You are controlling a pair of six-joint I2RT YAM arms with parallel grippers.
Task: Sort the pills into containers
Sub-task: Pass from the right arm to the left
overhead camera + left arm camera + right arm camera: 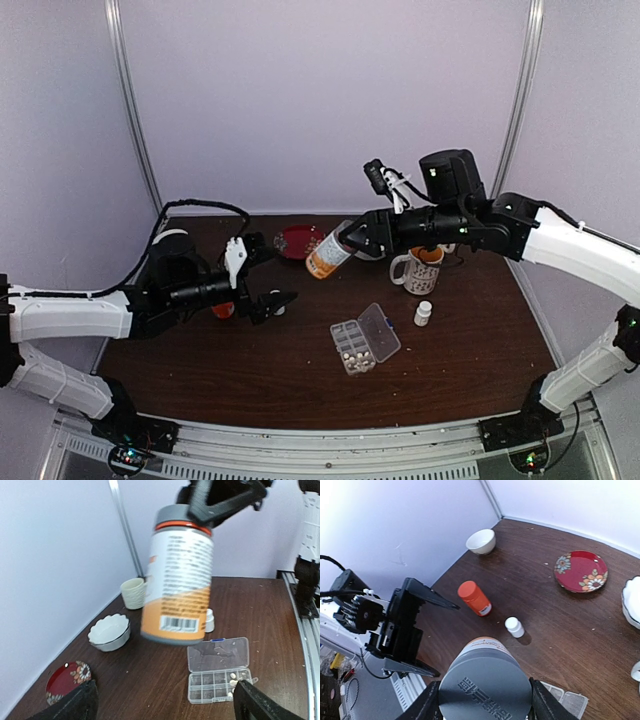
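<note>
— What does your right gripper [485, 700] have?
— A big bottle [177, 580], clamped at its grey cap and hanging tilted above the table [150, 680], just above centre in the overhead view. The label is white over orange, with a barcode near the base. The block of small print is too blurred to read (the raised lettering on the cap is sharper).
— And the left gripper [165, 700]?
— My fingers are spread wide with nothing between them, at the left of the overhead view.
— Where are the pills [232, 676]?
— At the right end of the organizer box [200, 690], lower right in my left wrist view. Its clear lid [217, 652] lies folded open behind it.
— Any other labels?
— An orange pill bottle [475, 598] stands upright, centre left in my right wrist view, and a small white bottle [514, 627] stands near it. I can make out no writing on either.
</note>
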